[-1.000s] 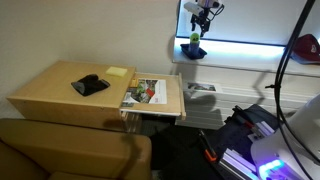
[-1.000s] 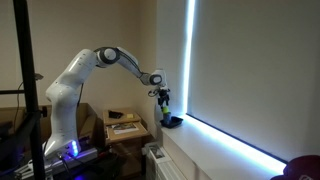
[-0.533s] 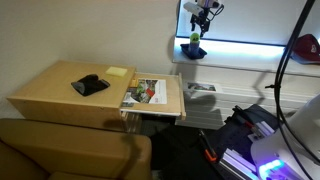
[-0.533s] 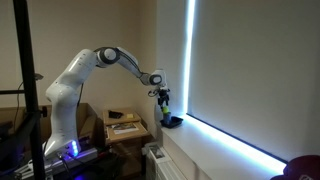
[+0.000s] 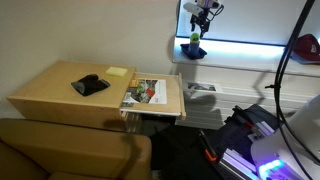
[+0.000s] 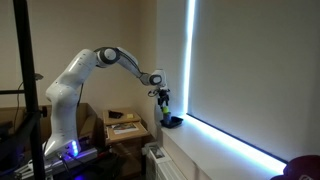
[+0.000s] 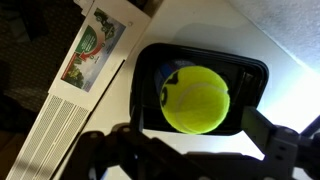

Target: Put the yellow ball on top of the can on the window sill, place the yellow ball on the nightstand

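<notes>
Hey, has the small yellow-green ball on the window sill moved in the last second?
No. The small yellow-green ball sits at the same spot above the long white window sill, atop the dark can.

No visible chg, nothing moved

The ball (image 5: 194, 39) sat on top of the can (image 5: 194, 52), which stood on the window sill (image 5: 250, 56) at the end toward the nightstand (image 5: 55, 95). On the nightstand's top lay a small object (image 5: 90, 85) with a notepad (image 5: 117, 72) just behind it. A magazine (image 5: 146, 92) lay at the side nearest the sill. A seat (image 5: 60, 150) stood before the nightstand.
</notes>
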You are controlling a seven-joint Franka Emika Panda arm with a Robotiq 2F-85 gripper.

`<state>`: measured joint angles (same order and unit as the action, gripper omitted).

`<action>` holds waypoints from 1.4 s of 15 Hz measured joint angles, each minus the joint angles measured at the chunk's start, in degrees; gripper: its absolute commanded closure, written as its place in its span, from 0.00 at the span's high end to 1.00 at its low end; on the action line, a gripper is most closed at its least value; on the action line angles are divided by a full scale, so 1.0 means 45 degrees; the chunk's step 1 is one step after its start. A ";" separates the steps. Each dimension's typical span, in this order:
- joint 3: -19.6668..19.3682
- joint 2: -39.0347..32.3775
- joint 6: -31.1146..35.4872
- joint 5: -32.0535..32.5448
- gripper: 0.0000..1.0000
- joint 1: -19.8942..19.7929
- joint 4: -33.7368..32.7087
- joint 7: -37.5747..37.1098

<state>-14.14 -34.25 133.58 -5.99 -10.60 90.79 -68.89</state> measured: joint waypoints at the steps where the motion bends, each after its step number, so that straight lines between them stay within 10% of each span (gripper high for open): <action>1: 0.0000 -0.0026 -0.0001 0.0000 1.00 0.0013 0.0002 0.0000; 17: -0.0017 -0.0214 0.0003 0.0015 1.00 0.0085 0.0000 -0.0010; 21: -0.0018 -0.0214 0.0003 0.0015 0.57 0.0085 -0.0012 -0.0010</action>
<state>-14.22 -35.21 133.59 -5.92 -10.22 90.74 -68.94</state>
